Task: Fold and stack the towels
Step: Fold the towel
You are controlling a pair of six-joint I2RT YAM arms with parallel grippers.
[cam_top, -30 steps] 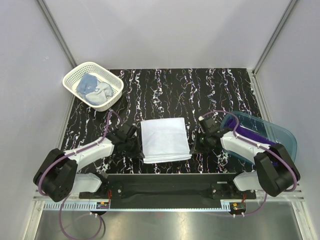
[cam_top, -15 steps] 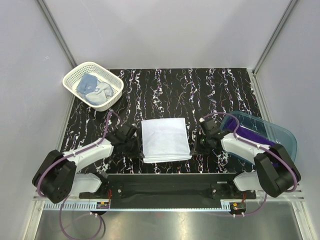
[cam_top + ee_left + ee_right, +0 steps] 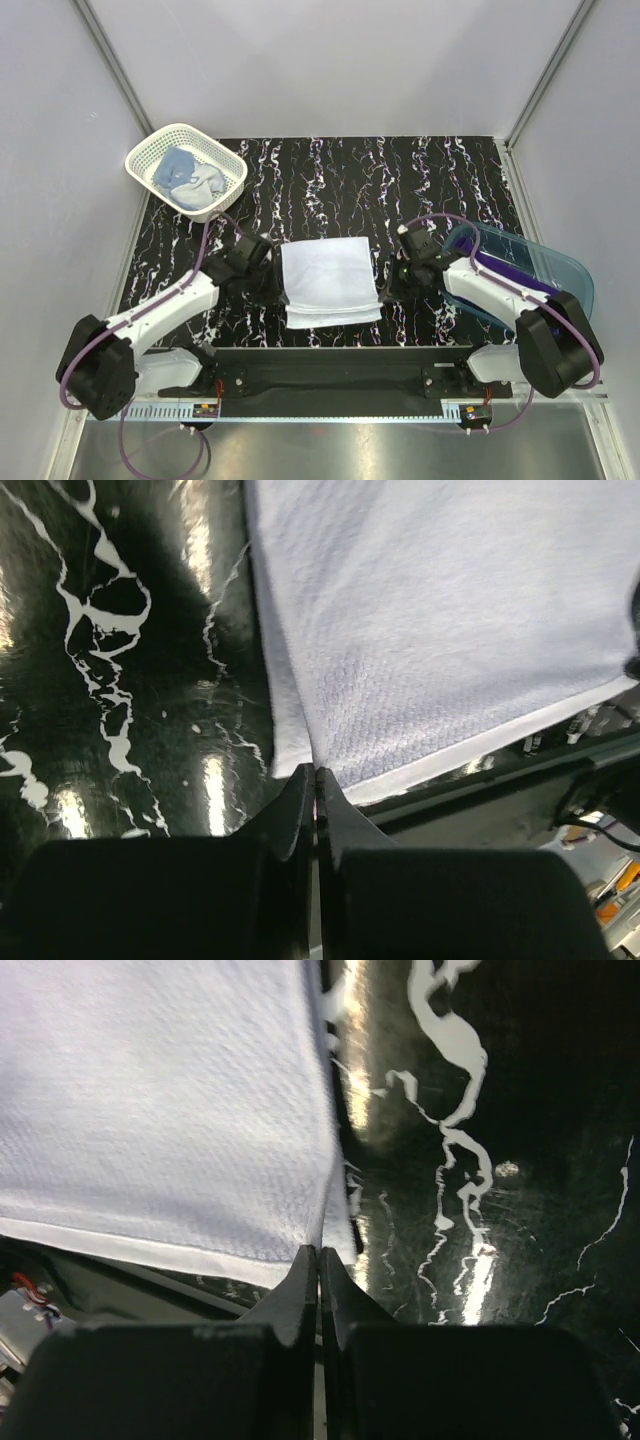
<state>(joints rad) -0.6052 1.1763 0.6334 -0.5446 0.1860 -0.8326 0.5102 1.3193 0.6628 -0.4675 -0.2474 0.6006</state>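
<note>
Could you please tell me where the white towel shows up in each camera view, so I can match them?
Top external: the white towel lies centre, near the front edge, between the arms.
Left wrist: fills the upper right, edge pinched by the left gripper.
Right wrist: fills the upper left, edge pinched by the right gripper.
Shared landmark: the black marbled tabletop beside it.

The left tool (image 3: 315,775) and right tool (image 3: 319,1252) are matte black; white-shelled arms (image 3: 170,303) carry black joints and purple cables (image 3: 207,243).
</note>
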